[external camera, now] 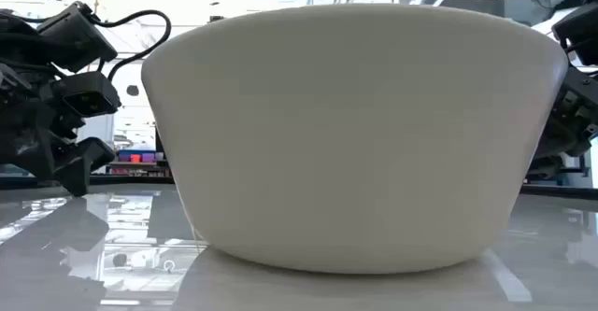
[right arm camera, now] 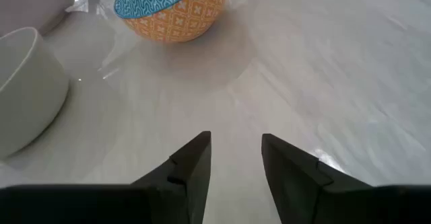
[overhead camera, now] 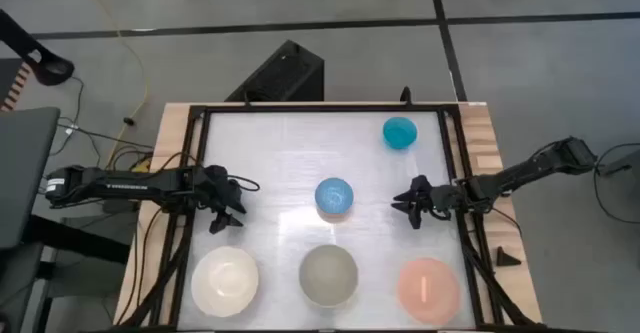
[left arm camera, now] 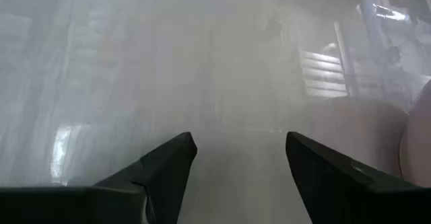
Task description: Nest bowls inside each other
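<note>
Five bowls stand upright on their bases on the white table. The cream-white bowl [overhead camera: 225,280], the grey-beige bowl [overhead camera: 329,274] and the pink bowl [overhead camera: 428,287] form a row along the near edge. The blue bowl [overhead camera: 334,196], orange-patterned outside [right arm camera: 168,9], sits mid-table, and the teal bowl [overhead camera: 399,132] is at the far right. My left gripper [overhead camera: 228,213] hovers open left of the blue bowl, above bare table [left arm camera: 239,143]. My right gripper [overhead camera: 408,205] stands open to the blue bowl's right, pointing toward it [right arm camera: 236,140]. Nothing is between either pair of fingers.
A black frame [overhead camera: 200,173] borders the table on the left, right and far sides. In the low view the grey-beige bowl [external camera: 355,134] fills most of the picture and hides the others. There is bare table between the blue bowl and each gripper.
</note>
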